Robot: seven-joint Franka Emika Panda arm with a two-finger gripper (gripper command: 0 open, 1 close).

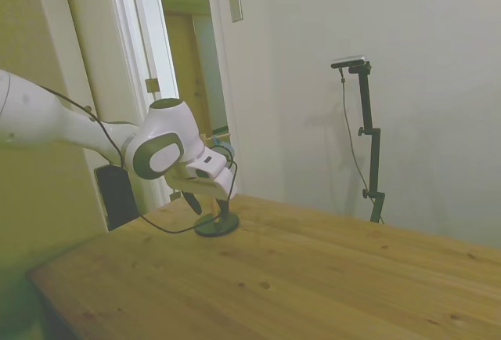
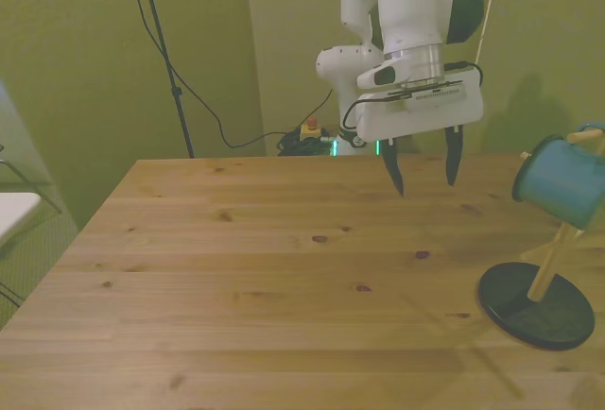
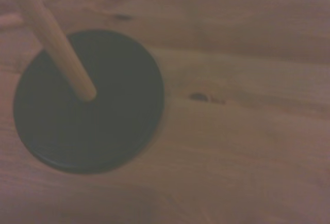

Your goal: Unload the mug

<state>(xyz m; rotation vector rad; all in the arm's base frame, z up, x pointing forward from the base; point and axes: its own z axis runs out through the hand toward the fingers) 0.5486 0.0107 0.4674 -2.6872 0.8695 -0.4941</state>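
Teal-grey mug (image 2: 560, 181) hangs tilted on a wooden peg stand (image 2: 539, 292) above the tabletop (image 2: 236, 278), toward the front view's right. The gripper (image 2: 423, 172) hovers apart from it, fingers open and empty, pointing down.

The mug (image 2: 556, 180) hangs on the peg stand (image 2: 541, 304) on the desk (image 2: 255, 278), at the front view's right of the gripper (image 2: 423, 172).

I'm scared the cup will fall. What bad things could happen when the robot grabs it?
The mug hangs tilted on a thin wooden stand, so a sideways tug might tip the whole stand over. The open gripper is still beside the mug, not around it, and a bump from its fingers could knock the mug off its peg onto the table.
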